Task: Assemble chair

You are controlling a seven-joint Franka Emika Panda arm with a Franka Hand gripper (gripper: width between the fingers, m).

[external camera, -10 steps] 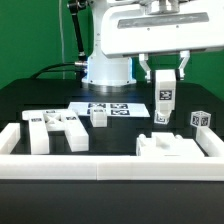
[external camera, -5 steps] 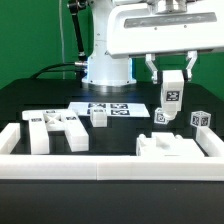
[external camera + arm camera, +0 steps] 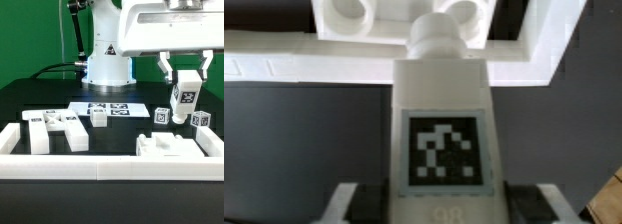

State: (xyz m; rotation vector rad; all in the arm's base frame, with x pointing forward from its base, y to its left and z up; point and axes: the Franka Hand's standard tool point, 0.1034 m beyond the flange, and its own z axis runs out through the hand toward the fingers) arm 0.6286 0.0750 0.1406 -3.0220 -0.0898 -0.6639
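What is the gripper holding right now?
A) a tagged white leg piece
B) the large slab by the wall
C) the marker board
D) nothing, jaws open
A: the gripper is shut on the tagged white leg piece, with a finger on each side of it.

Pincer (image 3: pixel 446 203) fingers (image 3: pixel 347 204) cropped at wrist view's edge

I am holding the chair leg (image 3: pixel 186 99) in the jaws, up over the desk (image 3: pixel 40 95), at the exterior view's right. One cube (image 3: pixel 161 115) is sitting below it toward that view's left, a second cube (image 3: pixel 203 120) toward its right. The slab (image 3: pixel 170 147) is lying in front of them, the marker board (image 3: pixel 110 108) mid-desk, the big piece (image 3: pixel 55 130) far left.
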